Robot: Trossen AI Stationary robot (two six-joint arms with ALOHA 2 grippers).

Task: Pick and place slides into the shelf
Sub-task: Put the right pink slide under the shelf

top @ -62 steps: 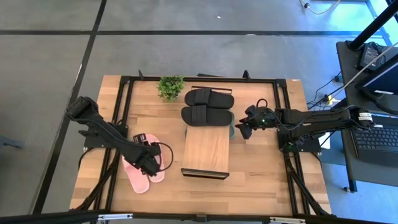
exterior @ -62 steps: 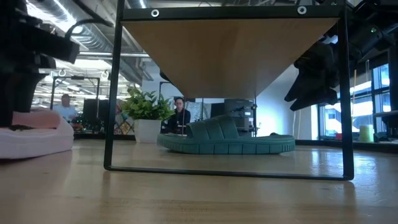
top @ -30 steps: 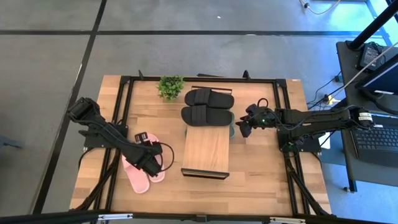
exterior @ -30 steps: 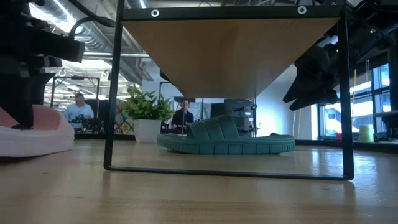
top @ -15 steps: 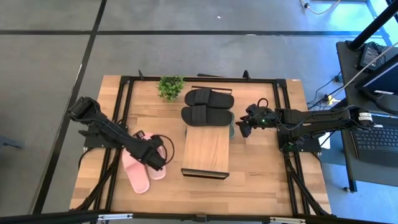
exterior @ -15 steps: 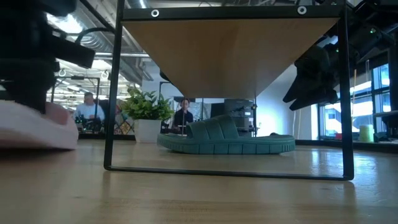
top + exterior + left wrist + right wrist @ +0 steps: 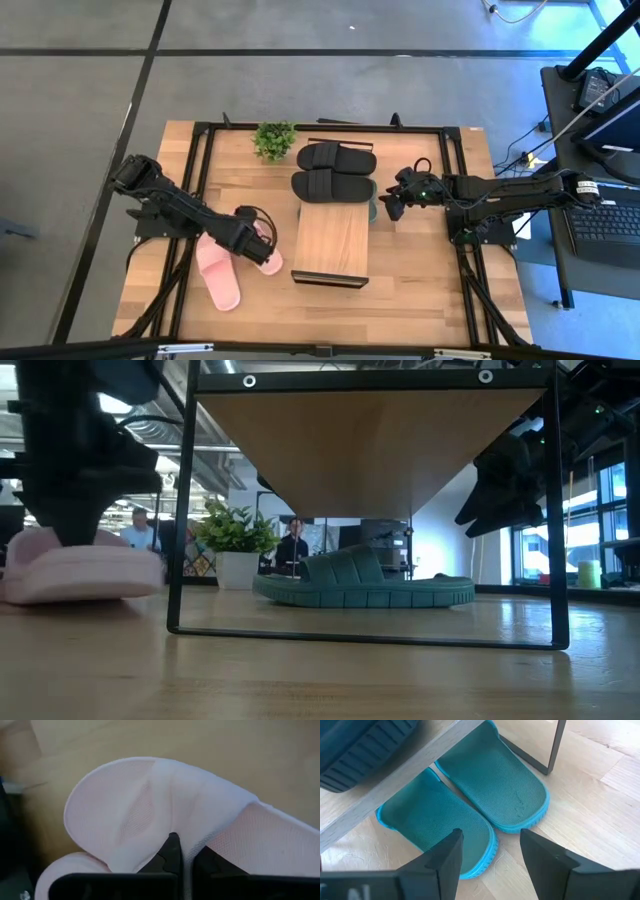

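My left gripper (image 7: 252, 240) is shut on one pale pink slide (image 7: 266, 256), just left of the shelf (image 7: 330, 245). The slide's partner (image 7: 218, 281) lies sole-down on the table nearer the left edge. Two black slides (image 7: 335, 170) rest on the far end of the shelf's plank top. Two green slides (image 7: 485, 805) lie on the table under the shelf. My right gripper (image 7: 490, 847) hangs open above their ends at the shelf's right side, touching nothing. My left gripper pinches the edge of the pink slide's wide strap (image 7: 167, 827) between its two fingers (image 7: 171, 854). The fingers point steeply down from above. In the low view the slide (image 7: 85, 572) sits about level below the gripper; whether its sole is clear of the table I cannot tell.
A small potted plant (image 7: 274, 139) stands at the far edge, left of the black slides. A dark metal frame (image 7: 200, 180) runs around the tabletop. Bare wood lies in front of the shelf toward the near edge. People sit in the room behind the table.
My left gripper has moved toward the table's right, toward the shelf, and rolled about its own axis. The pink slide in its hold has gone along, turned about and come away from its partner, which has stayed in place.
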